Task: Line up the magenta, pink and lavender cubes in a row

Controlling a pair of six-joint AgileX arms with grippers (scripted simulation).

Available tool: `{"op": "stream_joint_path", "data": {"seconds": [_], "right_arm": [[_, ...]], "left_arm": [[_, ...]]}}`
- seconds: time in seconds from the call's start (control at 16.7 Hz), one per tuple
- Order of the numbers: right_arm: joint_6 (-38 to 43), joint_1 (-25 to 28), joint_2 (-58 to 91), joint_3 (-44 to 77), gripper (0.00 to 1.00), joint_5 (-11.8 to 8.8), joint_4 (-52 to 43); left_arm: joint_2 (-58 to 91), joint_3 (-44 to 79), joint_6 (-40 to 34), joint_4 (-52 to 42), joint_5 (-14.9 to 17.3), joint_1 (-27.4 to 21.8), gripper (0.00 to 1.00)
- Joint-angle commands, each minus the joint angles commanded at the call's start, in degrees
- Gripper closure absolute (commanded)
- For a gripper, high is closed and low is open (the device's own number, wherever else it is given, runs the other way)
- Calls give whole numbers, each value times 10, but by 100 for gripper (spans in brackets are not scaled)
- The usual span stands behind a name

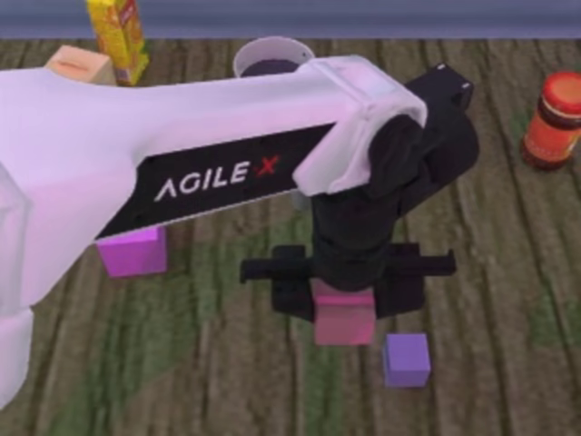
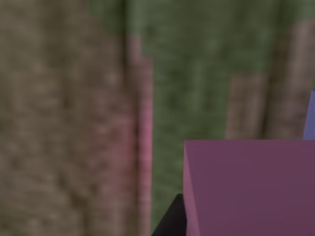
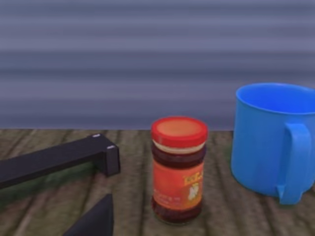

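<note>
The left claw (image 1: 345, 304) is reaching over the middle of the wooden bench (image 1: 508, 272), pinching the mid-sized dusty pink cube (image 1: 345, 318), apparently to set it in line. The small lavender cube (image 1: 406, 360) is sitting just beside it at four o'clock; the large bright magenta cube (image 1: 133, 252) is lying well apart at nine o'clock. The right claw is not showing

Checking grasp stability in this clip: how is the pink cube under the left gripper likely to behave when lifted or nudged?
The pink cube looks rigid and matte, so slipping seems unlikely. Flat faces suggest it will slide, not roll. Nudged toward the top view's right, it could bump the nearby lavender cube. The left gripper sits over it.
</note>
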Motion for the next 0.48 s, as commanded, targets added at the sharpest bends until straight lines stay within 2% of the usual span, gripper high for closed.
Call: {"op": "stream_joint_path", "data": {"seconds": [0.24,0.48], "right_arm": [[0,0,0,0,0,0,0],[0,0,0,0,0,0,0]], "left_arm": [[4,-5,2,9,1,2,100],[26,-56,2,88,1,3,100]]}}
